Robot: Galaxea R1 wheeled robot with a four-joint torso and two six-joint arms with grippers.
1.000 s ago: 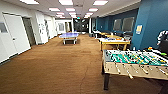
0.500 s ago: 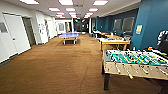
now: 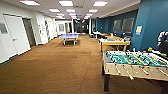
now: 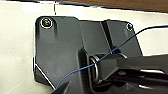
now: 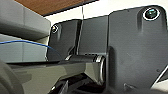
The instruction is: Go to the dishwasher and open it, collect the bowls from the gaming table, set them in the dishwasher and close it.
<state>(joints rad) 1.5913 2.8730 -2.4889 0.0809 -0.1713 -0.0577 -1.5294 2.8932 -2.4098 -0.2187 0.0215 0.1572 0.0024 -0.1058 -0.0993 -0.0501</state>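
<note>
The gaming table (image 3: 135,61), a table-football table with a green field and rods, stands on the right of the head view, close by. Some small coloured things (image 3: 150,49) sit at its far right edge, too blurred to tell whether they are bowls. The dishwasher is out of view. Both wrist views show my own dark plates and bars against a pale surface, and a thin blue wire (image 4: 105,56) crosses them.
Brown carpet (image 3: 57,65) stretches ahead down a long room. A blue table-tennis table (image 3: 69,36) stands far back, and a wooden table (image 3: 115,42) behind the gaming table. White doors (image 3: 15,37) line the left wall; a teal wall (image 3: 150,22) runs along the right.
</note>
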